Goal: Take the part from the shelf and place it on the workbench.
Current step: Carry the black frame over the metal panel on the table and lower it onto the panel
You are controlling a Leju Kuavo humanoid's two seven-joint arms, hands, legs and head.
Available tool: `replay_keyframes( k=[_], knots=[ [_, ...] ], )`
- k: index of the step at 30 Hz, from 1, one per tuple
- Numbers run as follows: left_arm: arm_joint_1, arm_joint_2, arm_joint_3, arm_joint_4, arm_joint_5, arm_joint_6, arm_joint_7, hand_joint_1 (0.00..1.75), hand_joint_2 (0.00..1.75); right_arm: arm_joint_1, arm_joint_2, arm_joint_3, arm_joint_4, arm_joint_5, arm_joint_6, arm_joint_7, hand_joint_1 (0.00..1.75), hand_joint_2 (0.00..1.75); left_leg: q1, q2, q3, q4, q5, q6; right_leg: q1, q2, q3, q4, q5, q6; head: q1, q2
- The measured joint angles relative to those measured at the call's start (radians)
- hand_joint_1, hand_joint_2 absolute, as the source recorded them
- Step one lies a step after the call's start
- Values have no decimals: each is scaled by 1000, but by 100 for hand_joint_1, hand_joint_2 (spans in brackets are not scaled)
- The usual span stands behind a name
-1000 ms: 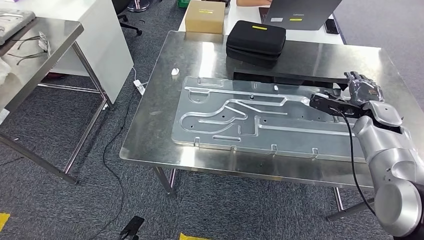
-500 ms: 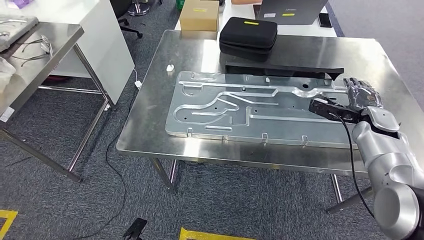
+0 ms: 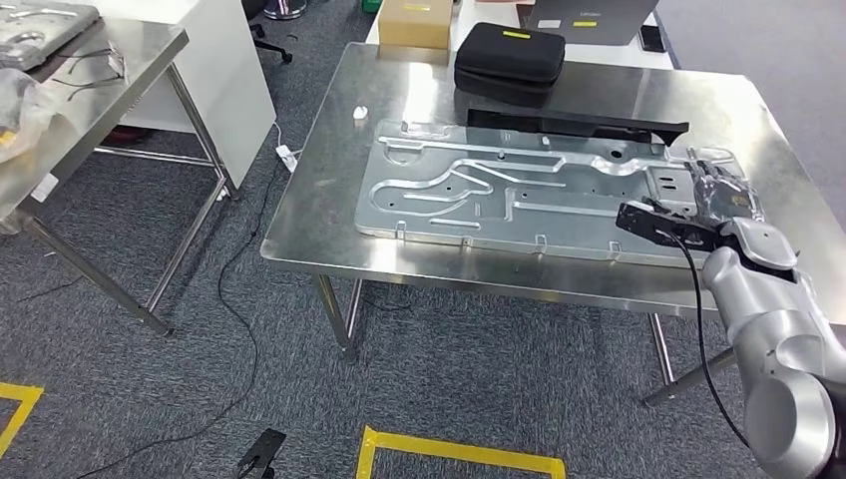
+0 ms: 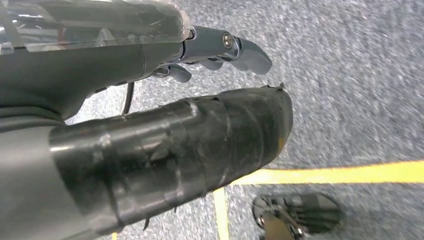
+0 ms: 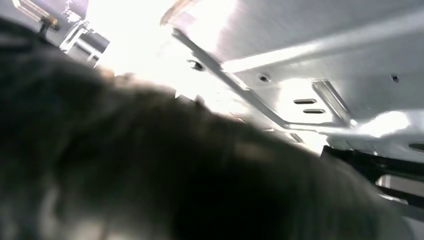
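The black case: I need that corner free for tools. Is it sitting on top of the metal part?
No, the black case stands on the workbench behind the metal part, apart from it.

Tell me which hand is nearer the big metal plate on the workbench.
Right. The right hand is over the metal plate's right end; the left hand hangs low above the carpet, away from it.

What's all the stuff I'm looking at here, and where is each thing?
Metal part: one, silver, flat on the workbench.
Workbench: one, steel, centre.
Black case: one, far edge of workbench.
Black strip: one, just behind the part.
Cardboard box: one, brown, beyond the workbench.
Side table: one, steel, left.
Yellow tape: on the grey carpet.
Right robot hand: grey, over the part's right end.
Left robot hand: grey, above the carpet.
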Motion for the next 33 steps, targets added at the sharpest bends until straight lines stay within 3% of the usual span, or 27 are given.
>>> replay_keyframes(
  k=[2,3,4,6,8,9,11,13,14,16,18,19,20,23,24,27,29,30,33],
  knots=[
    [0,0,0,0,0,0,-1,0,0,3,-1,0,1,0,-2,0,0,0,-1,1,-29,1,22,4,-1,0,-27,128,-90,6,1,0],
    [1,0,0,0,0,0,-1,0,0,7,-1,0,1,-1,-4,0,0,0,-2,1,-44,3,31,3,-1,0,-28,177,-105,8,1,0],
    [1,0,0,0,0,0,-1,0,0,10,-1,0,2,-1,-4,0,0,0,-2,1,-60,5,40,2,-1,0,-17,196,-98,8,1,0],
    [2,-1,0,0,0,0,-1,0,0,14,-1,0,2,-1,-6,0,0,0,-2,1,-87,11,56,-2,-1,0,56,137,-57,4,1,0],
    [1,-1,0,0,-1,0,-3,0,0,13,0,0,0,-1,-8,1,0,0,-4,1,-103,15,70,-10,3,0,160,3,-59,-5,0,0],
    [1,-2,0,0,-1,0,-4,0,0,13,0,0,-1,-2,-10,1,0,0,-5,1,-106,15,77,-15,7,0,194,-48,-70,-11,1,0],
    [0,-2,1,0,-1,0,-5,0,0,14,0,0,-2,-2,-12,2,0,0,-5,1,-107,12,91,-27,13,-1,212,-86,-78,-23,2,0],
    [1,-1,2,0,0,0,-6,0,0,17,1,0,-1,-3,-13,2,0,0,-4,-1,-114,19,86,-39,10,-3,206,-92,-62,-38,3,0],
    [2,-1,3,0,2,0,-6,0,0,18,1,0,-1,-3,-14,2,0,0,-3,-2,-125,45,61,-44,8,-4,200,-96,-53,-46,2,0],
    [3,-1,4,0,5,-1,-6,0,0,21,2,0,-1,-3,-16,2,0,0,0,-3,-165,154,-24,-53,6,-6,182,-97,-36,-57,1,0],
    [3,-1,4,0,7,-2,-7,0,0,26,3,0,0,-3,-17,2,0,0,3,-3,-196,269,-83,-59,7,-6,161,-93,-23,-59,0,0],
    [4,-1,4,0,8,-3,-7,0,0,30,3,0,0,-4,-18,2,0,0,4,-3,-191,286,-84,-61,8,-6,151,-90,-18,-58,0,0],
    [4,-2,4,0,8,-3,-7,0,0,34,3,0,0,-4,-19,2,0,0,4,-3,-167,266,-70,-61,8,-5,144,-87,-14,-55,0,0],
    [2,-1,5,0,8,-4,-8,0,0,39,3,0,0,-4,-22,2,0,0,2,-4,-40,83,-19,-50,8,-5,129,-79,-7,-46,0,0],
    [2,-1,5,0,9,-4,-9,0,0,40,3,0,0,-4,-24,2,0,0,0,-5,-16,43,-13,-45,9,-5,127,-77,-4,-42,0,0],
    [2,0,7,0,9,-4,-10,0,0,42,5,0,1,-4,-25,3,0,0,-4,-5,-10,17,-6,-29,10,-5,123,-80,7,-24,1,0],
    [2,-1,8,0,9,-4,-11,0,0,43,5,0,2,-4,-26,3,0,0,-1,-2,-11,3,8,-14,8,-3,113,-62,-10,-13,1,0],
    [1,-1,9,0,9,-4,-11,0,0,43,5,0,2,-4,-26,3,0,0,1,-1,-13,-3,16,-7,7,-2,98,-28,-36,-9,1,0],
    [2,-1,12,0,9,-5,-11,0,0,52,4,-1,3,-5,-26,3,0,0,1,1,-29,-4,28,0,5,-1,24,154,-133,3,1,0]
  ],
)
